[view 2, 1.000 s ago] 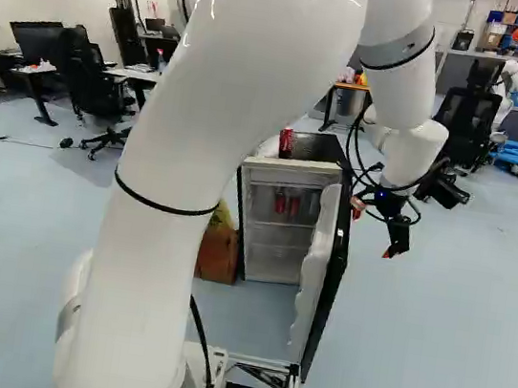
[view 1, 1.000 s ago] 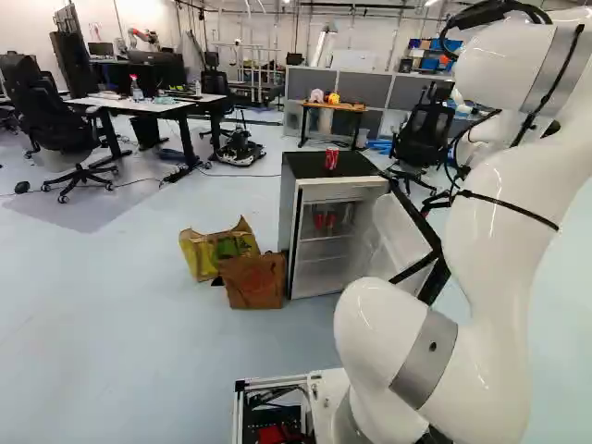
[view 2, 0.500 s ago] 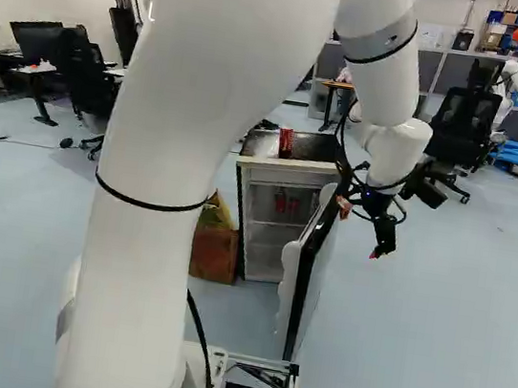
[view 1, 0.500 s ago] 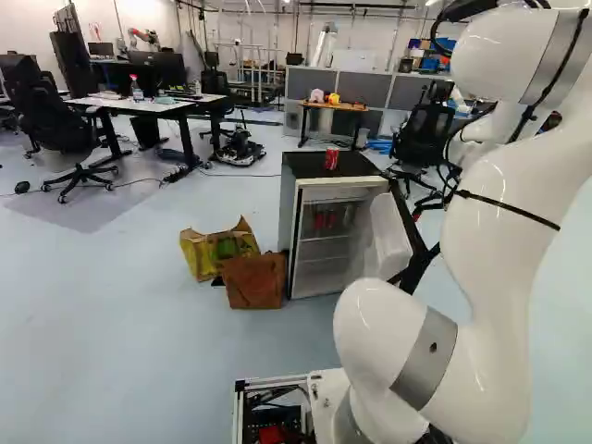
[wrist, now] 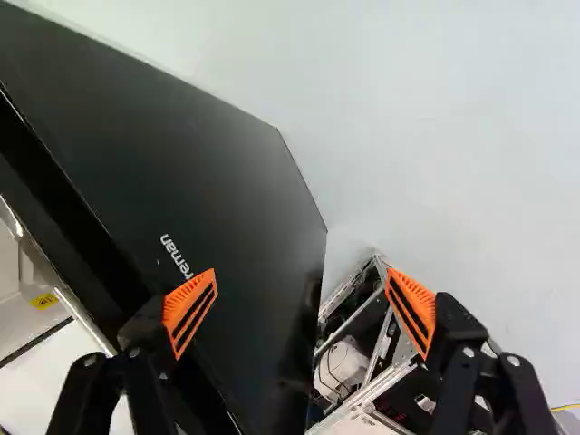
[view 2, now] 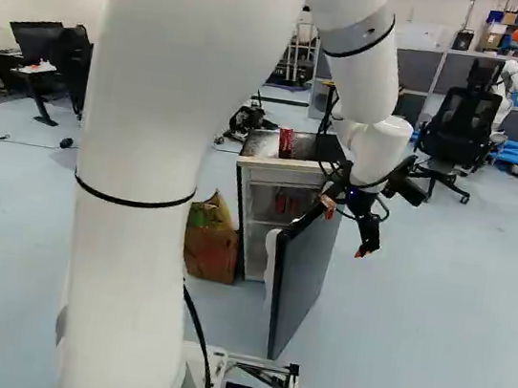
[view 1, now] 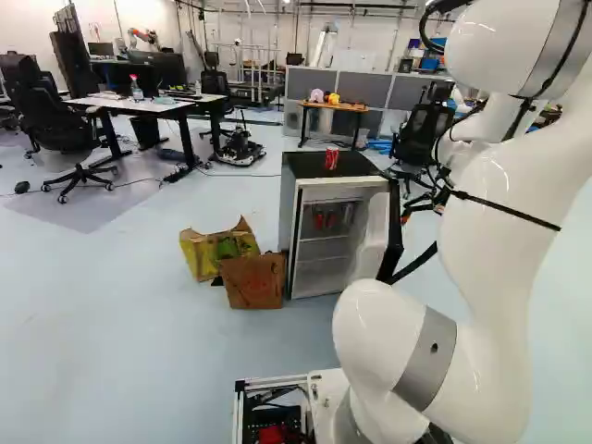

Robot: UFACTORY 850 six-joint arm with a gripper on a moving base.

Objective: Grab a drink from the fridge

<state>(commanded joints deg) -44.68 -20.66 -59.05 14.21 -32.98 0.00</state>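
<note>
In the right base view my gripper (view 2: pixel 343 227) is at the top of the fridge door (view 2: pixel 302 282), both fingers on its outer side. The wrist view shows the gripper (wrist: pixel 301 313) with fingers wide apart and nothing gripped; one overlaps the door's dark edge, the other is over the outer side. The fridge (view 1: pixel 363 166) stands partly open. A red can (view 1: pixel 331 159) is on its top. Red cans (view 1: pixel 325 220) show on a shelf inside. The door's white inner side (view 1: pixel 373 236) is partly hidden by my arm in the left base view.
Paper bags (view 1: pixel 254 280) lean beside the fridge, on the side away from the door. My base frame (wrist: pixel 362 362) shows below the door in the wrist view. Further back are an office chair (view 2: pixel 460 126), desks (view 1: pixel 153 106) and another robot (view 2: pixel 513 80).
The door has swung inward, toward the fridge opening, and its dark outer face now shows in the right base view. My arm and gripper moved left there along with it. The base stayed put.
</note>
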